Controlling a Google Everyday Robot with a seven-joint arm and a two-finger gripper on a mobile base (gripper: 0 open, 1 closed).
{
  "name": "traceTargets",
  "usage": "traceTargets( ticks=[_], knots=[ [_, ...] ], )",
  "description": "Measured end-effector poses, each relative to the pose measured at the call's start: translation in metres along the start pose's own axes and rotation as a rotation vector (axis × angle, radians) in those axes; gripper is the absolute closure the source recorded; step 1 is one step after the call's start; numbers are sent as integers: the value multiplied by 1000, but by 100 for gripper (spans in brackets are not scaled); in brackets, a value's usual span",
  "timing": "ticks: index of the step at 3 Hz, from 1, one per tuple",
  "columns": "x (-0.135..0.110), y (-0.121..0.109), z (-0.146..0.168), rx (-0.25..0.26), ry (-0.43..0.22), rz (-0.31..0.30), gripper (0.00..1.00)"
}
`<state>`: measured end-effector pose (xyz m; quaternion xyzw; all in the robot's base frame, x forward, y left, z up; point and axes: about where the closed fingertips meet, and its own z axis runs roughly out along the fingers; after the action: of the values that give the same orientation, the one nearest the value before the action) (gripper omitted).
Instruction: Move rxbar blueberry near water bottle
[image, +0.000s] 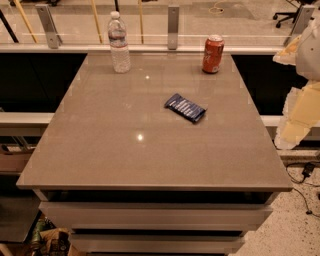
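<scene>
Nearest you, below the front edge of the table, you see pale stacked drawer-like tiers (155, 215), some clutter on the floor at lower left, and speckled flooring with a black cable (300, 177) at lower right. The broad grey-brown glossy tabletop (100, 150) fills most of your view and carries two small light glints. On it you can count three things, one of each kind. The first is the rxbar blueberry (185, 107), a small flat rectangular bar in a dark navy wrapper with pale lettering lines, lying flat and skewed a little right of the table's centre, well apart from everything else. Off the table's right edge, at about the bar's depth, the pale cream-and-white gripper (295, 120) hangs in the air beside the tabletop, touching nothing you can see and holding nothing you can see; you cannot tell how far it is open. Further back, near the far left edge, the water bottle (119, 42), tall, clear, ribbed plastic with a white cap, stands upright. Near the far right edge stands an upright red soda can (213, 54), well apart from the bottle. Behind the table runs a glass railing with metal posts (173, 27), and beyond it a pale floor with an office chair (287, 15).
</scene>
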<state>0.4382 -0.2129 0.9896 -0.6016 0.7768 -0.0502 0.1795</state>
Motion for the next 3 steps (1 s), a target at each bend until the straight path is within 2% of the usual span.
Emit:
traceTargets(
  ticks=[1,2,3],
  knots=[
    [0,0,0,0,0,0,0],
    [-1,-7,-2,23,-39,24,0],
    [2,-14,3,63,-139,107,0]
  ],
)
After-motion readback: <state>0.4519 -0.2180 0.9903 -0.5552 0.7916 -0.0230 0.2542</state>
